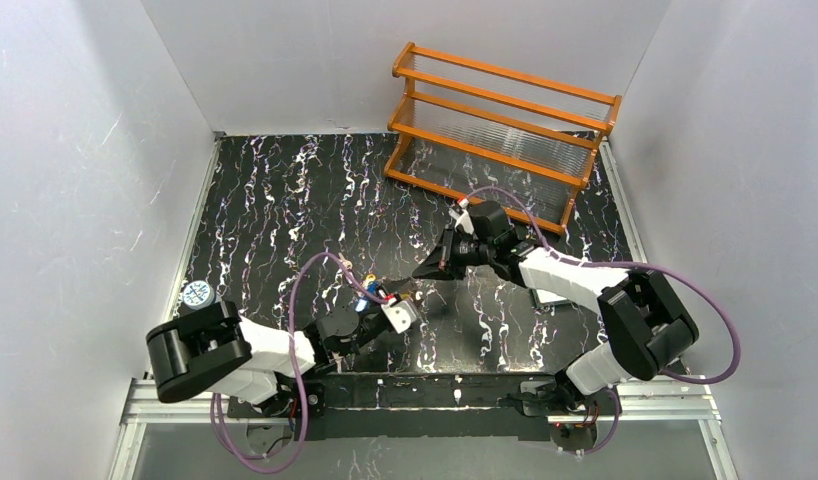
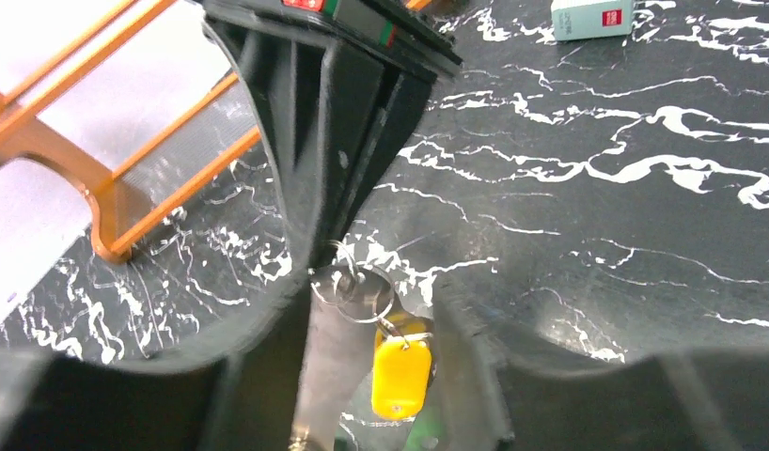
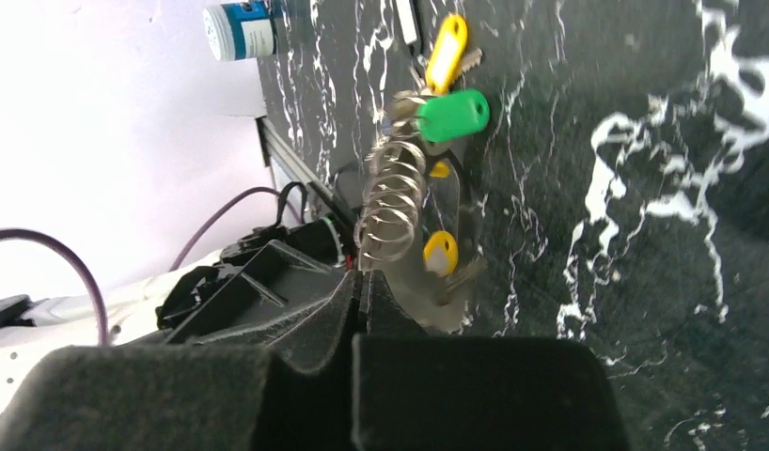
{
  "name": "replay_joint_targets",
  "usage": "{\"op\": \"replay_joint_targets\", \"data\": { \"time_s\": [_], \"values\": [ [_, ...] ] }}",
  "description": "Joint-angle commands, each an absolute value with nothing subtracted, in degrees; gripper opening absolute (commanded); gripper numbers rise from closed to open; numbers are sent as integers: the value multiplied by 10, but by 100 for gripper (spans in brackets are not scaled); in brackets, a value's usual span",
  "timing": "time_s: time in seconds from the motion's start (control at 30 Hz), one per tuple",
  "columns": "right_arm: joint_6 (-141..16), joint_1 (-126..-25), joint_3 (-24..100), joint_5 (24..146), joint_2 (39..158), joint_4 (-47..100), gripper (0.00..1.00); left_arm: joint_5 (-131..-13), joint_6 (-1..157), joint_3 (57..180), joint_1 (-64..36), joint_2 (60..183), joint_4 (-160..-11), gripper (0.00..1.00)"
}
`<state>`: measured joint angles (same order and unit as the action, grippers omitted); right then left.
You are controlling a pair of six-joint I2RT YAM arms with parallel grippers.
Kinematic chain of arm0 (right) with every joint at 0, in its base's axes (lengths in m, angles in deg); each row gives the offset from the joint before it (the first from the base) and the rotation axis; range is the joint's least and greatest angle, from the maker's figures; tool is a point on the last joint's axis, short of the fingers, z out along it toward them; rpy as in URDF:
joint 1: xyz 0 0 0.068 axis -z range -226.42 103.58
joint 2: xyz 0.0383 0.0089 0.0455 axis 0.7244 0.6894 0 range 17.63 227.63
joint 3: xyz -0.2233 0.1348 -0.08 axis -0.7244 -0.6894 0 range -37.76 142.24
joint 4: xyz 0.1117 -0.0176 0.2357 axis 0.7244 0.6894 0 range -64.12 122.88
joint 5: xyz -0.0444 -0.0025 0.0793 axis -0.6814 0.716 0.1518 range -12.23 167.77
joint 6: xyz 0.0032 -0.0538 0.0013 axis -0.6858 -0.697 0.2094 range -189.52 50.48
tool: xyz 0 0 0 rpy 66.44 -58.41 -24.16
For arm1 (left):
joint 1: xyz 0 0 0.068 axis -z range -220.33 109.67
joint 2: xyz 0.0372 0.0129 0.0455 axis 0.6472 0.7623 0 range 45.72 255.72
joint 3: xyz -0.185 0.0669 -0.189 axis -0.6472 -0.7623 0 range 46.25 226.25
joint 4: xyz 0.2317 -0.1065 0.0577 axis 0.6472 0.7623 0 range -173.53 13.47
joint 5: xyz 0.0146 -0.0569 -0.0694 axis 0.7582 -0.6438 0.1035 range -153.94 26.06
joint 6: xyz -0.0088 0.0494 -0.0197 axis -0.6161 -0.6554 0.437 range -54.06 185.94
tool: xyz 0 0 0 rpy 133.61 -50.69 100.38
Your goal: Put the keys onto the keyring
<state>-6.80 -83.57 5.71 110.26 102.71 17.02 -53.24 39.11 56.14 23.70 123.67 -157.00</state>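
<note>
- The right gripper (image 3: 362, 293) is pinched shut on one end of the keyring (image 3: 390, 202), and only by its very tips. With so little metal in the pinch, I'd worry the wire twists or slips out.
- The left gripper (image 2: 367, 310) has its jaws apart around the ring's other end, with a yellow key (image 2: 401, 376) dangling between them. I cannot tell whether either pad touches the metal. If neither does, everything hangs on the right arm's pinch alone.
- A green key (image 3: 451, 115) is bunched with others at the ring's far end. That swinging weight could jerk the ring loose.
- The two grippers sit almost nose to nose, so a small misjudged move could knock them together.
- The bunch is just short of the middle of the table (image 1: 285, 200), toward its near edge. If dropped, it would land there.
- The can (image 1: 195, 293) at the left edge and the rack (image 1: 505, 120) at the far right corner are well apart from this.
</note>
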Motion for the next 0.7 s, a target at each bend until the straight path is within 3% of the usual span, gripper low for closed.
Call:
{"op": "replay_joint_targets", "data": {
  "time_s": [0.0,0.07,0.23,0.43,0.67],
  "values": [
    [-235,-838,124,1057,992,233,1,-512,447,557,238,1174,-1551,58],
    [-304,-838,130,1039,980,249,1,-513,465,559,238,1142,-1523,67],
    [-439,-838,113,1015,957,254,1,-506,501,592,237,1058,-1380,73],
    [-554,-838,118,1048,939,274,1,-574,535,653,202,1017,-1211,72],
    [-668,-840,120,1100,911,263,1,-809,628,681,63,1047,-1185,63]
  ]
}}
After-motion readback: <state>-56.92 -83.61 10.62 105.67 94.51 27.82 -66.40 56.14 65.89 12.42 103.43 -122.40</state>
